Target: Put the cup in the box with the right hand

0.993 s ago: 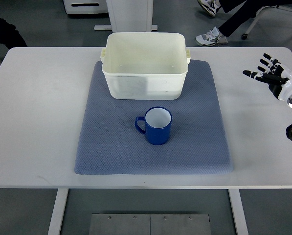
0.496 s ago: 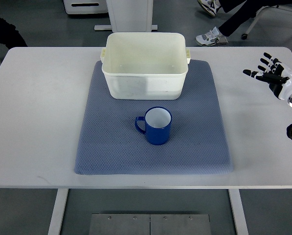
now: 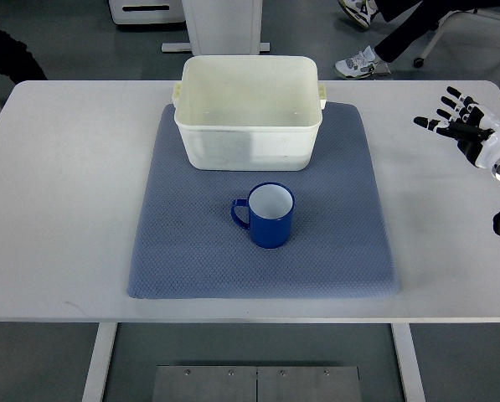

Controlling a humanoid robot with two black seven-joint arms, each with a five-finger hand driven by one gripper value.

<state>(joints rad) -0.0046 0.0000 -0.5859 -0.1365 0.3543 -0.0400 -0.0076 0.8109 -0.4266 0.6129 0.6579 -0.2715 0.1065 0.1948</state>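
Cup (image 3: 268, 215) stands upright on the mat (image 3: 182, 251), just before the box (image 3: 248, 146), handle pointing left. Right hand (image 3: 463, 126), fingers spread and empty, hovers well apart; it should approach the handle-free right side.

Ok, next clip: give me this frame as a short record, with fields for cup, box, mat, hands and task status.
cup: blue mug, upright, empty, handle pointing to picture left, on the mat
box: cream tub, empty, at the mat's far edge, behind the cup
mat: blue-grey cloth on the white table
right hand: near the table's right edge, fingers spread, holding nothing, well clear of the cup
left hand: not in view
task status: cup not yet grasped, still outside the box
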